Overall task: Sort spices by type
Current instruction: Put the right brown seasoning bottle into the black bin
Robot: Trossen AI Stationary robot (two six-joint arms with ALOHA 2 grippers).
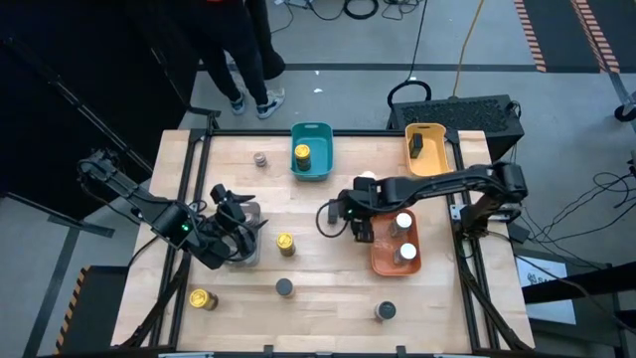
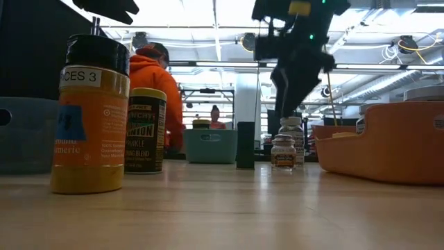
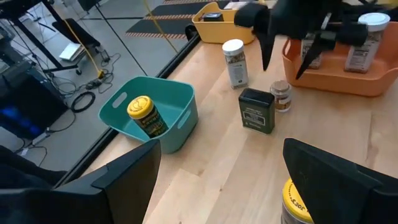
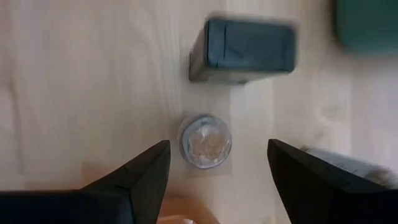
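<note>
Right wrist view, looking straight down past the right gripper (image 4: 217,168): fingers spread wide, nothing between them, poised directly above a small clear glass jar with a pale round top (image 4: 205,140) that stands upright on the bare wooden table (image 4: 74,93). Just beyond the jar, away from the wrist, lies a black rectangular tin (image 4: 249,50), close to it but apart. Beside the gripper, toward the right arm's base, sits the orange rectangular plastic tray (image 1: 383,261) holding two white-topped jars (image 1: 403,221). Step in hand, by judgement: pickup of the small jar, approach done, grasp not yet made. Next move calls for a straight descent keeping the jar centred between the fingers, clear of the tin, then closing on its body. Left gripper (image 1: 237,221): wide open, empty, hovering well apart over the table's left half by a grey tray (image 1: 245,251); a yellow-topped jar (image 1: 285,243) stands near it.
</note>
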